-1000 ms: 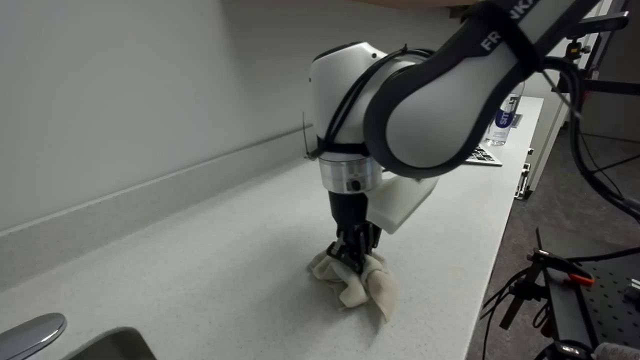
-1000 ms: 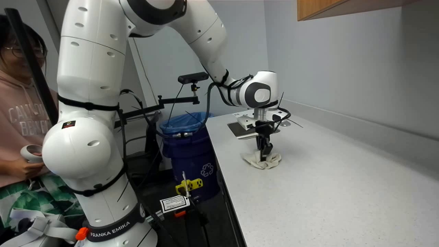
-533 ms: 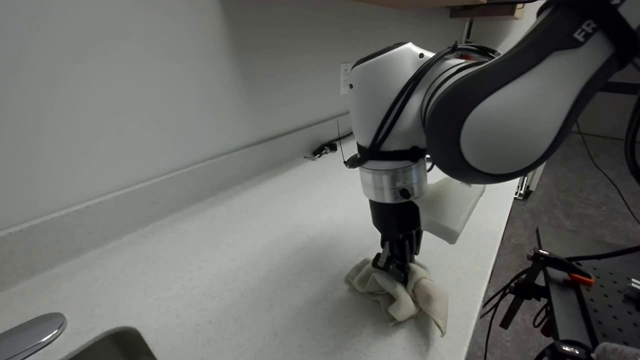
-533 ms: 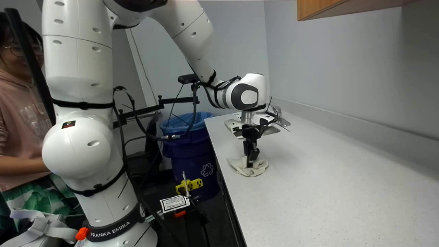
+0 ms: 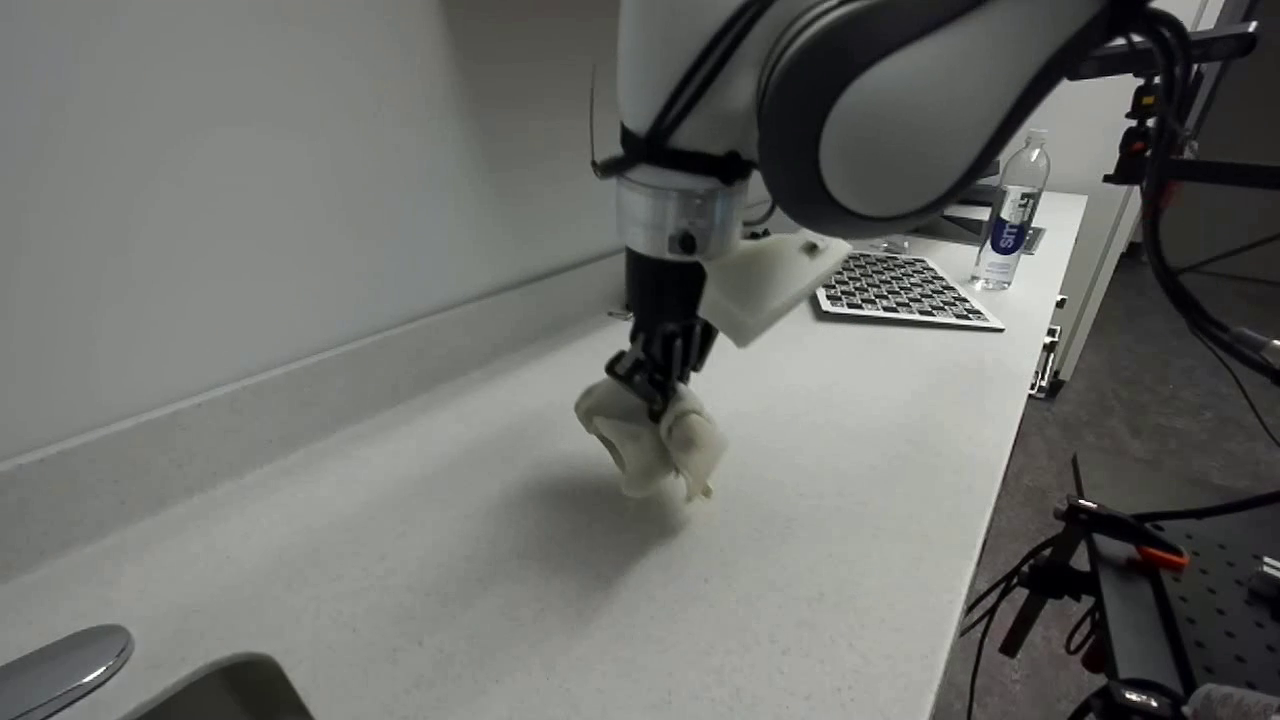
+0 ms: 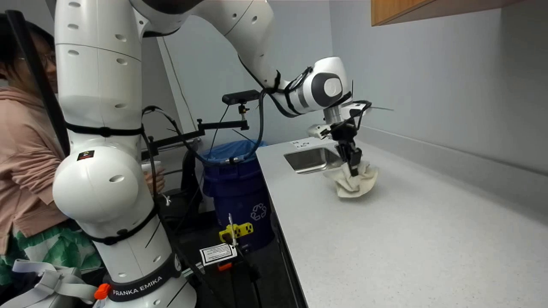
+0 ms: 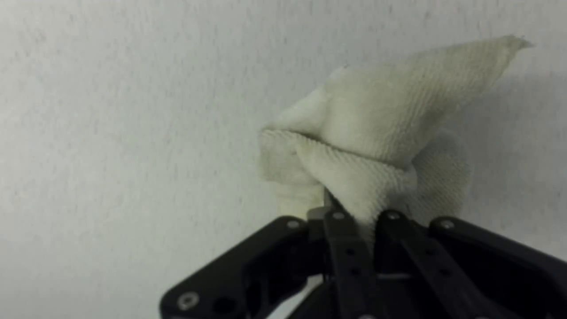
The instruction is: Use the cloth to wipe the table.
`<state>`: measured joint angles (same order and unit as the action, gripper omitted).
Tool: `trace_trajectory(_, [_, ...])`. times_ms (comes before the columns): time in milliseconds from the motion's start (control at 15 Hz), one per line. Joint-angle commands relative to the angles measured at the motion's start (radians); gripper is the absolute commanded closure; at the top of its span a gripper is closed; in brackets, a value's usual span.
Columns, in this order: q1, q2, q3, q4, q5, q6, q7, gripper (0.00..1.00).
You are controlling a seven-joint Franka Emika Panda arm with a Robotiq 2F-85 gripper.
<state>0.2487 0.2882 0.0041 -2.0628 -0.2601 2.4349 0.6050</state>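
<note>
The cloth is grasped by the hand at a fold, with its loose corners hanging, probably so that more surface is covered by each stroke. It seems to be held just above the counter, between the back and front edges, perhaps in order that the next stroke can be started. The bottle and the checkered board are placed toward the front edge, well apart from the cloth, presumably so that wiping is not hindered.

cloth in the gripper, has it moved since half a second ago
Yes: in an exterior view the cloth has shifted up and left in the picture, away from the table's outer edge.
</note>
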Motion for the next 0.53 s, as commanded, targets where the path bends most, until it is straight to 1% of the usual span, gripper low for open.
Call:
trace_trajectory(0, [0.029,0.117,-0.037,0.227,-0.119,-0.013,0.095,0.98])
trace_trajectory(133, [0.022,0.186,-0.040,0.332,-0.116,-0.028,0.100,0.98])
trace_trajectory(333, [-0.016,0.315,-0.008,0.495,0.026,-0.064,0.033,0.98])
trace_trajectory(467, [-0.024,0.396,0.004,0.594,0.113,-0.101,0.015,0.98])
